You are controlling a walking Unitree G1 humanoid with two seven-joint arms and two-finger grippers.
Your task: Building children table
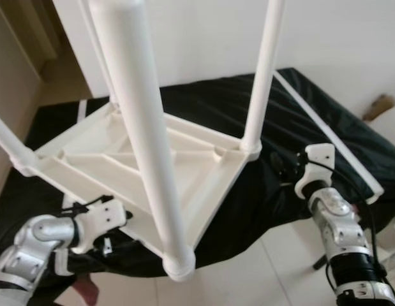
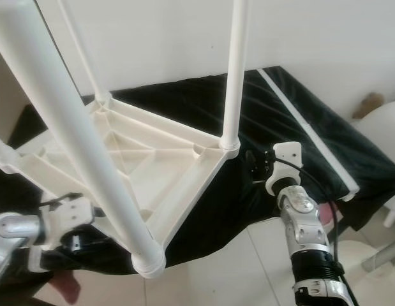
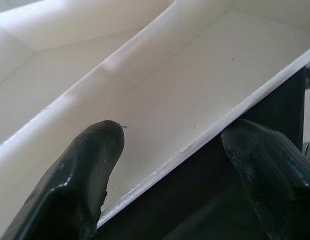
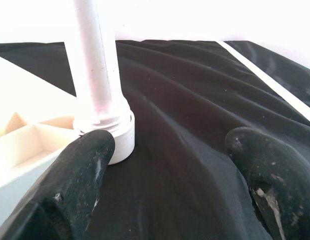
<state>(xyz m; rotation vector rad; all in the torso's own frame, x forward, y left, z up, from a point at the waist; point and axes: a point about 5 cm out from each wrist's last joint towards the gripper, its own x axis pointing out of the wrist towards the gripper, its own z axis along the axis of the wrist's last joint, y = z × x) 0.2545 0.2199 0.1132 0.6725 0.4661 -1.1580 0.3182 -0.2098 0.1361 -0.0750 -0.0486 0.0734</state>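
A white plastic children's table (image 1: 101, 162) lies upside down on a black cloth (image 1: 337, 115), its legs pointing up. One thick leg (image 1: 146, 140) rises from the near corner and another leg (image 1: 264, 76) stands in the right corner socket (image 4: 114, 132). My left gripper (image 3: 170, 145) is at the table's near left edge, open, with the white rim (image 3: 205, 132) running between its fingers. My right gripper (image 4: 170, 150) hovers open over the cloth just right of the right corner socket, one finger (image 4: 82, 165) close beside it.
The cloth covers a low platform and carries a white strip (image 1: 325, 131) along its right side. Pale tiled floor (image 1: 274, 268) lies in front. A white wall stands behind and a doorway (image 1: 31, 64) opens at the left. A white rounded object (image 2: 382, 134) sits at the far right.
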